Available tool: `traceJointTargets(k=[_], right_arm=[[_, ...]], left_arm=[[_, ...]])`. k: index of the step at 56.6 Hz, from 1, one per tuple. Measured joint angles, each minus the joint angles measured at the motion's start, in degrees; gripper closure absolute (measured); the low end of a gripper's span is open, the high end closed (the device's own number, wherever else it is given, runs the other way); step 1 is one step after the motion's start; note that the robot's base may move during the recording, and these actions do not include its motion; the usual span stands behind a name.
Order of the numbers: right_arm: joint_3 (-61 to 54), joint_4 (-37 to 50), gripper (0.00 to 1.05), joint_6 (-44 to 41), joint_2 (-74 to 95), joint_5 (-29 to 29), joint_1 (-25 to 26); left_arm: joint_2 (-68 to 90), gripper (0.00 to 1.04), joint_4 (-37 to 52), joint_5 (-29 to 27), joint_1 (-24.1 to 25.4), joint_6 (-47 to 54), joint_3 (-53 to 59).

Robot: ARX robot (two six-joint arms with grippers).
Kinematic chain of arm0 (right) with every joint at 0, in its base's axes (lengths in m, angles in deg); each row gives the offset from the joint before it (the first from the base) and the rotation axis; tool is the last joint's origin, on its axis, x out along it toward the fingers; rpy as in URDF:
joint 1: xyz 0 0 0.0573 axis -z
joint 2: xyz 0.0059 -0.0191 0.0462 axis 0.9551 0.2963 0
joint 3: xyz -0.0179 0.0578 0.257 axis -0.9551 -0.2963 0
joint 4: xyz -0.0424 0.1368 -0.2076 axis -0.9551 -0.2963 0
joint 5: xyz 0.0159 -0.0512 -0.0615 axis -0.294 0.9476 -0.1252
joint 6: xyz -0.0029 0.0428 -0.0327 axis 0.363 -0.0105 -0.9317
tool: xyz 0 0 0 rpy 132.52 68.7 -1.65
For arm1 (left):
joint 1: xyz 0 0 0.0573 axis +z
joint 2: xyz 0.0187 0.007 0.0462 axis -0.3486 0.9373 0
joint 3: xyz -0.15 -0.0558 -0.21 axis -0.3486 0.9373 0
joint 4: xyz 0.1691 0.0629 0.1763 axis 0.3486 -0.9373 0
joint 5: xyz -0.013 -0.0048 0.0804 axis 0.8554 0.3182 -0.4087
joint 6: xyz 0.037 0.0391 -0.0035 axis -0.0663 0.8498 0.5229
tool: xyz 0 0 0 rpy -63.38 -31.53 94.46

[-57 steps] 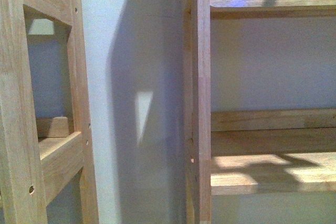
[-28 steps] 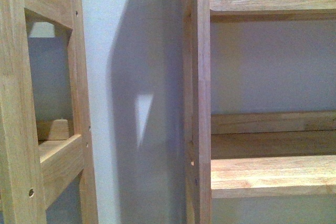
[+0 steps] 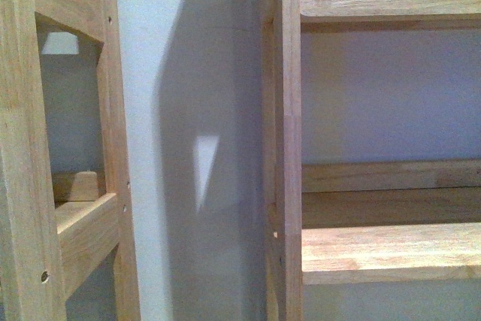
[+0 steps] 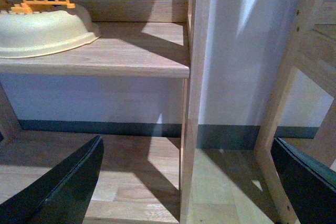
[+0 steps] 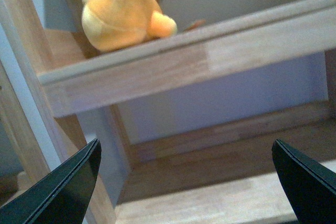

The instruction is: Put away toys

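Plush (image 5: 123, 11) seen resting on shelf (image 5: 184, 59), near its upright, right gripper (image 5: 186, 182) spread and empty below shelf, left gripper (image 4: 186, 182) likewise spread, nothing held.

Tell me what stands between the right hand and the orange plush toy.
The right hand is open and empty, below the wooden shelf board on which the plush toy rests. That board's front edge lies between them; nothing else visible does.
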Motion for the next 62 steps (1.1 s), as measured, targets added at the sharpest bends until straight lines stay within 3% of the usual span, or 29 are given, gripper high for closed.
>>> traceJointTargets(k=[24,28,35,51,54,62], right_arm=[[-2.2,-3.4,0.08,-0.7,-1.1,0.3,-0.9],[-1.0,-10.7,0.19,-5.4,-1.4,-5.4,1.1],[-4.6,-12.1,0.38,-9.5,-3.6,-14.9,8.8],[-13.7,-8.8,0.97,-11.7,-9.2,-15.8,11.1],[-14.5,-8.5,1.02,-12.0,-9.7,-15.8,11.1],[-16.6,-7.9,1.01,-11.9,-11.1,-15.8,11.1]], left_arm=[[0.0,0.06,0.0,0.0,0.0,0.0,0.0],[0.0,0.06,0.0,0.0,0.0,0.0,0.0],[0.0,0.06,0.0,0.0,0.0,0.0,0.0],[0.0,0.06,0.0,0.0,0.0,0.0,0.0],[0.0,0.06,0.0,0.0,0.0,0.0,0.0],[0.0,0.06,0.0,0.0,0.0,0.0,0.0]])
